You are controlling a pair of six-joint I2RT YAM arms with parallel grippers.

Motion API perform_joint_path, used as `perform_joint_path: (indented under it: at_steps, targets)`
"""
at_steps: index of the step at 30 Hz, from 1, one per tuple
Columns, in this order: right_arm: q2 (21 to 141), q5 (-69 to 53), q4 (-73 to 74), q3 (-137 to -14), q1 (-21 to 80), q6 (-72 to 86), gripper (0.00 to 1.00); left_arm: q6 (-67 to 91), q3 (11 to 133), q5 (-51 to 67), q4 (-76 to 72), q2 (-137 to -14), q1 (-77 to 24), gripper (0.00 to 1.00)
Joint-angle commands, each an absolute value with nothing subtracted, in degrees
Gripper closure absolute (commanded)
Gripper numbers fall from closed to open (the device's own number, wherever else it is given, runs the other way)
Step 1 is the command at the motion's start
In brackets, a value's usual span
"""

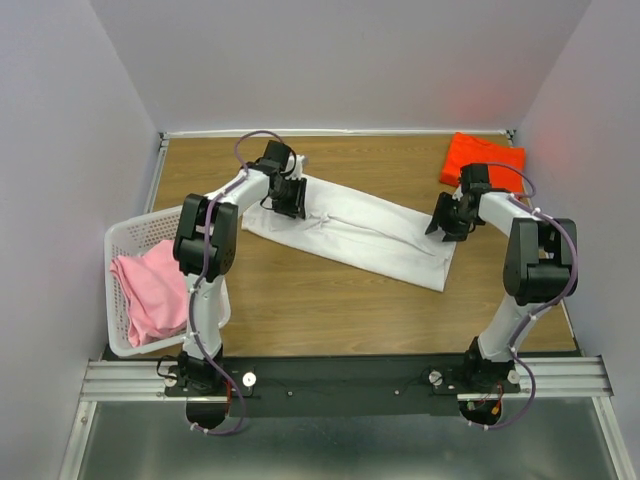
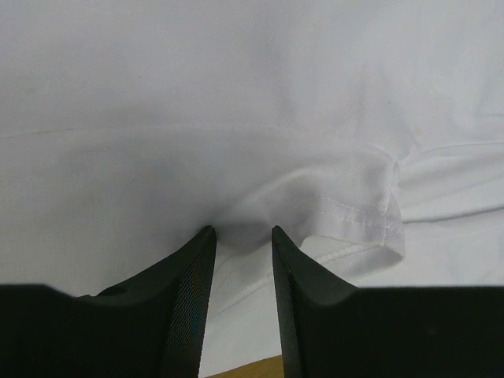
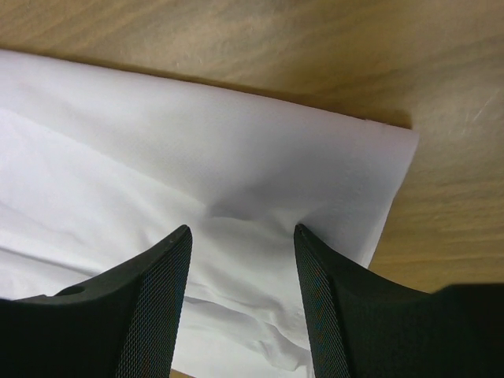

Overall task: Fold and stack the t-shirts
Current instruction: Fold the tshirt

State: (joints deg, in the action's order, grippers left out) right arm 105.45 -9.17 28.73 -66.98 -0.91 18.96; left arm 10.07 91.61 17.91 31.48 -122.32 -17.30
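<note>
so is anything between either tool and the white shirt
No. Both the left tool and right tool already have fingertips pressed into the white shirt, cloth bunched between them.

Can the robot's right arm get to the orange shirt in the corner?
Probably yes. The orange shirt lies just beyond the right gripper, with bare table between them, though that gripper is down on the white shirt now.

Both black 2-finger grippers, left gripper (image 1: 287, 199) and right gripper (image 1: 444, 222), reach forward, jaws parted, pressed downward
</note>
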Motion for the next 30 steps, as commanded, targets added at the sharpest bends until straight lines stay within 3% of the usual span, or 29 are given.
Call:
perform_joint_path:
  at_steps: [1, 10, 22, 30]
  targets:
    - [106.62, -9.84, 37.97, -59.95, -0.09, 22.75, 0.38, 3.26, 99.46, 12.13, 39.1, -131.29, -16.96, 0.57]
    - [100.73, -8.0, 38.06, -55.64, 7.29, 29.08, 0.38, 0.88, 110.92, 11.6, 41.14, -134.84, -16.79, 0.56]
    - [89.39, -4.48, 39.11, -58.1, 11.6, 33.05, 0.37, 5.88, 96.0, 13.62, 27.43, -117.08, -16.7, 0.53]
    - [87.98, -5.8, 38.94, -56.08, 14.41, 32.88, 0.37, 8.0, 89.83, 17.93, 25.05, -117.95, -15.65, 0.53]
